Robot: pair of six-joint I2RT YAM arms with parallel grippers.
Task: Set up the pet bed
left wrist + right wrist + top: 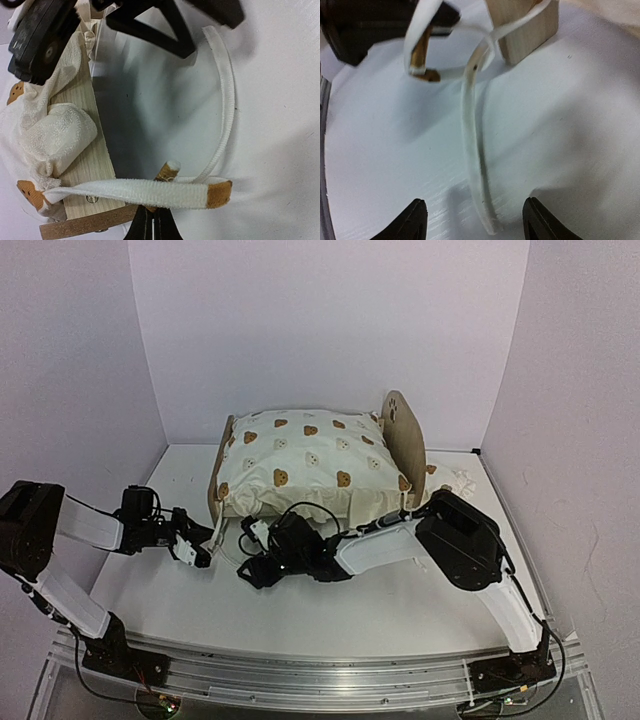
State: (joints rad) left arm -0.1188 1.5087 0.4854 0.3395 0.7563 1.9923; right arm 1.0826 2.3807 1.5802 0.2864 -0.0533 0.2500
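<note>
Toward the table's [400, 605] back edge: pet bed [405, 440], duvet [320, 455] on. Left gripper [197, 554] clamped on a tie string [150, 193] at its near-left post [87, 145], seemingly for knotting; right gripper [477, 222] spread, second string [472, 150] lying between its fingers [415, 222].

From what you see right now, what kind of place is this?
Probably a robot test booth, not a home: plain white walls enclose a white table, two arms sit on a metal rail, and a pet bed is the prop.
</note>
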